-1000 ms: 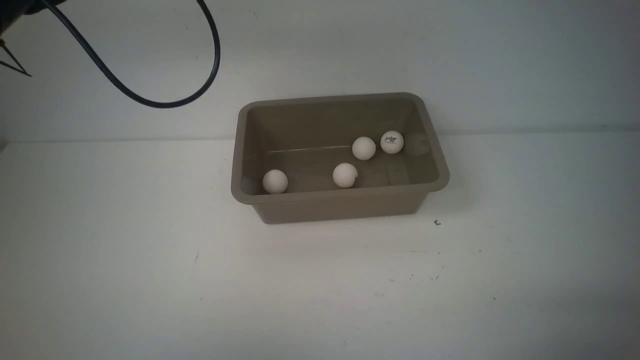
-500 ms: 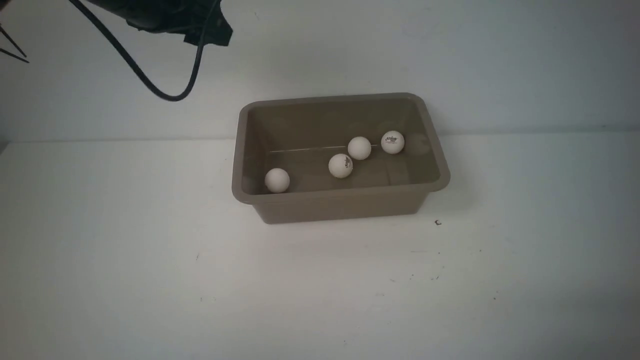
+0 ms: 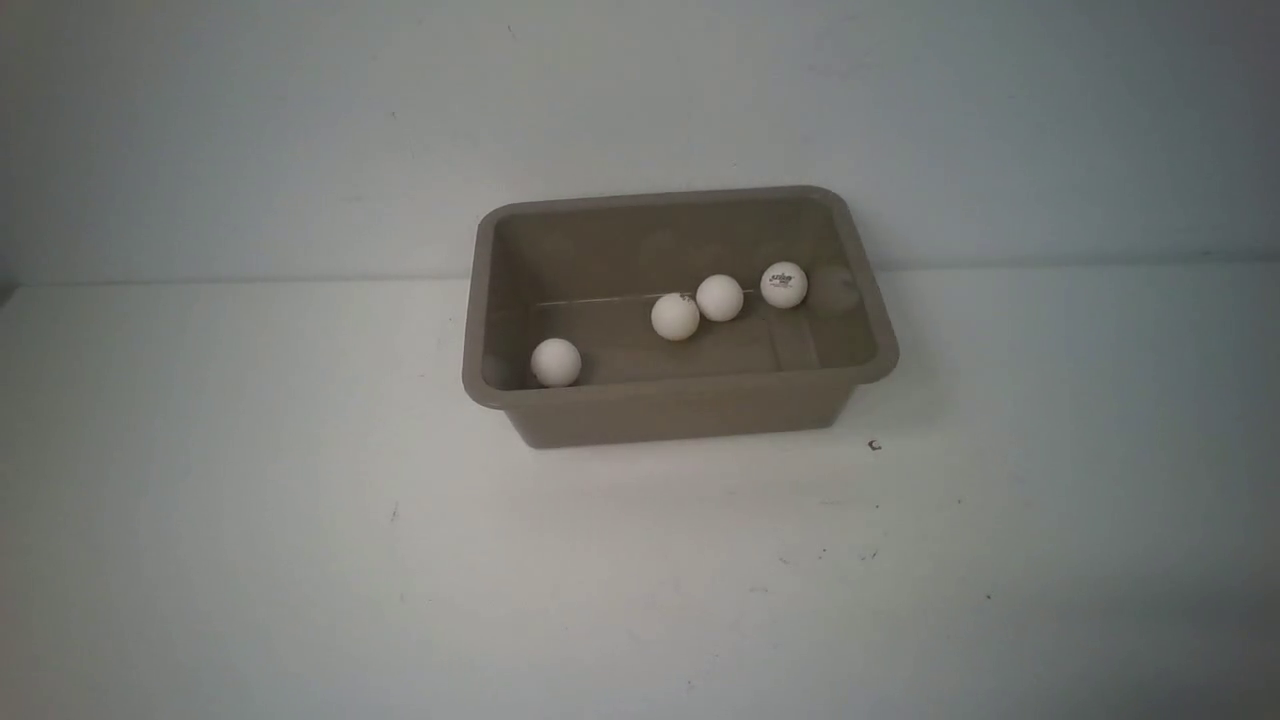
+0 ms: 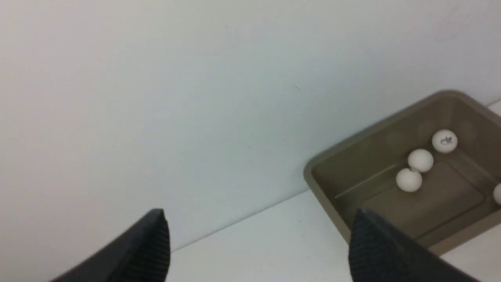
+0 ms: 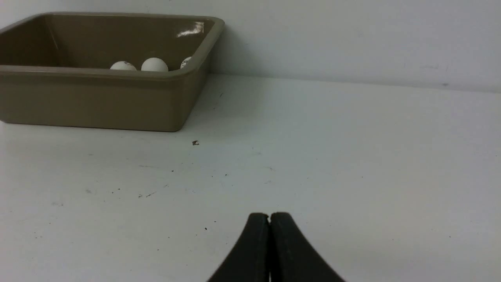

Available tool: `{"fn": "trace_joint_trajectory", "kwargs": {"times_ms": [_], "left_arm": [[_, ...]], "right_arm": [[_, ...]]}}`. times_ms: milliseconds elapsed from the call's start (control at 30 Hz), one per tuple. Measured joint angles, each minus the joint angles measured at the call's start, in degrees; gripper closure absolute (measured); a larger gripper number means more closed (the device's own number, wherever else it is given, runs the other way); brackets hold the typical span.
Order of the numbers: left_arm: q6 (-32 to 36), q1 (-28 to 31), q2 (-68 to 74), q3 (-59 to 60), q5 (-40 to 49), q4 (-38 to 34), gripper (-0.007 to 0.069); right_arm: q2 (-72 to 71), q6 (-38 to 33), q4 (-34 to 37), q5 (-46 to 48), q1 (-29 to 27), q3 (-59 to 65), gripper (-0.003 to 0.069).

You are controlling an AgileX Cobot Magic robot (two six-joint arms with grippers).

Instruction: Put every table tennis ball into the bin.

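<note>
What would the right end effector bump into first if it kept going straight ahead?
Probably nothing soon. The shut right end effector points across bare table toward the wall; the bin sits off to one side. Depth is hard to judge.

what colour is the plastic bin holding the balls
Grey-brown, a plain taupe with no pattern: the rectangular plastic bin shows it best in the front view.
</note>
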Motion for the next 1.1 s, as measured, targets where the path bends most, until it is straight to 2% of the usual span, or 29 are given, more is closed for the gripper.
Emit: {"fn": "trace_joint_trajectory", "kwargs": {"times_ms": [133,167,200,300,467,667,833,1100], "left_arm": [[-4.7,2.55,-23.01,23.98,-5.53,2.06,0.0073],[-4.7,2.55,-23.01,23.98,-5.53,2.06,0.0073],[-6.64,4.34,-28.73,33.96,-8.48,1.72,0.0073],[-8.33,8.39,-40.48,52.21,-15.19,-0.02,0.0073],[-9.19,12.02,-55.54,70.92,-22.74,-3.17,0.0073],[-8.91,12.59,-57.14,75.61,-21.25,-3.68,0.0073],[-6.54,10.78,-57.14,76.94,-20.64,-3.63,0.0073],[-5.2,10.65,-57.14,81.84,-22.59,-2.88,0.0073]], "right_arm": [[0.0,0.0,0.0,0.0,0.0,0.0,0.0676],[0.0,0.0,0.0,0.0,0.0,0.0,0.0676],[0.0,0.0,0.0,0.0,0.0,0.0,0.0676],[0.0,0.0,0.0,0.0,0.0,0.0,0.0676],[0.0,0.0,-0.05,0.0,0.0,0.0,0.0676],[0.0,0.0,-0.05,0.0,0.0,0.0,0.0676],[0.0,0.0,-0.05,0.0,0.0,0.0,0.0676],[0.0,0.0,-0.05,0.0,0.0,0.0,0.0676]]}}
